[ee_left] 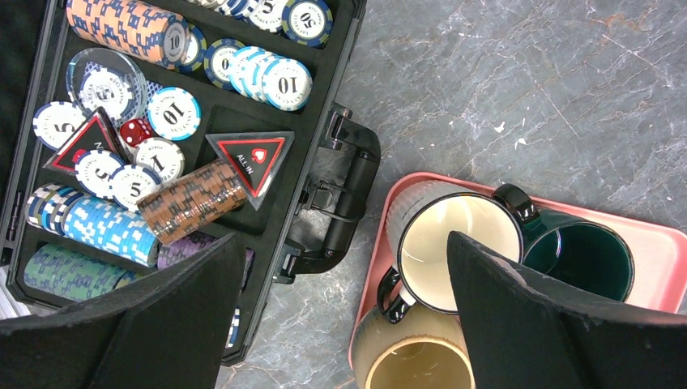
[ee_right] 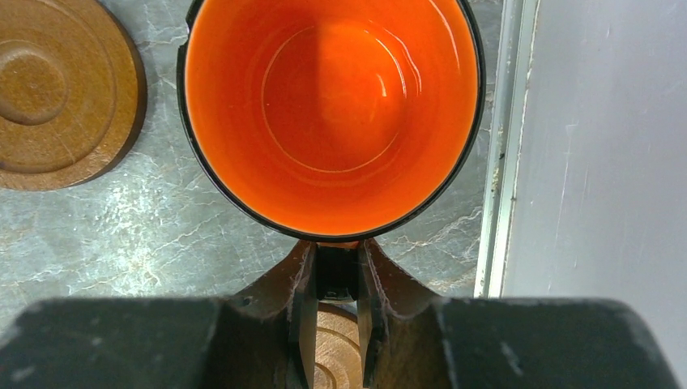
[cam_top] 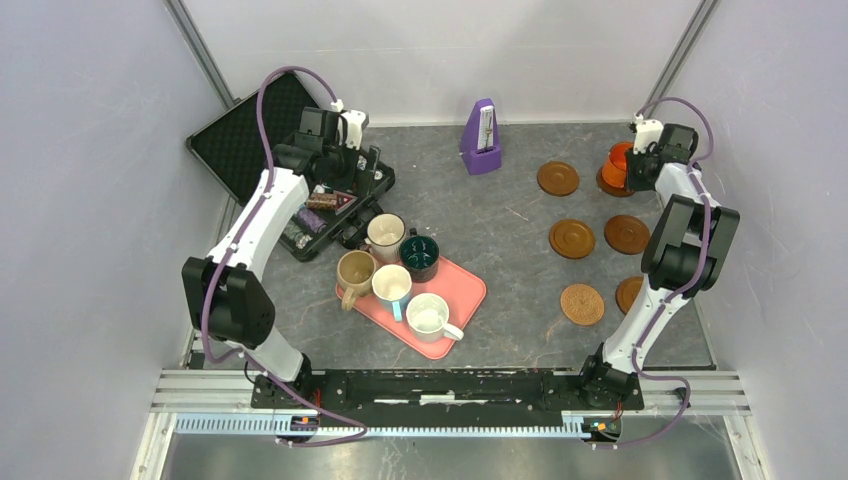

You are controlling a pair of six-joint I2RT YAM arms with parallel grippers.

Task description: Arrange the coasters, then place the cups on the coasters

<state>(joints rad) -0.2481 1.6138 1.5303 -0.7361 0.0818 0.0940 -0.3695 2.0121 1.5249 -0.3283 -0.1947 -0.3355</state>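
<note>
At the far right corner of the grey marbled bench (cam_top: 500, 220), a glossy orange mug (ee_right: 332, 105) with a thin dark rim stands mouth-up. Its round bowl is smooth and shiny inside, and its handle is turned toward the right arm. The right gripper (ee_right: 336, 263) is pinched narrow on that handle, fingers nearly together. Under the fingers I can see the ringed grain of a round dark brown wooden coaster (ee_right: 336, 361). The mug is over another coaster farther back, though I can't tell whether it rests there. Another brown coaster (ee_right: 49, 89) with a raised rim lies near the mug, not touching it. A lighter tan patterned coaster (cam_top: 582, 304) lies closest to the arm bases. The left gripper (ee_left: 342, 243) hangs spread wide, holding nothing, over the gap between a black case of striped poker chips (ee_left: 339, 57) and a pink rectangular tray (ee_left: 658, 259). On the tray a white mug with a dark rim (ee_left: 429, 243), a dark teal mug (ee_left: 583, 259) and a tan mug (ee_left: 405, 369) stand upright, crowded together.
</note>
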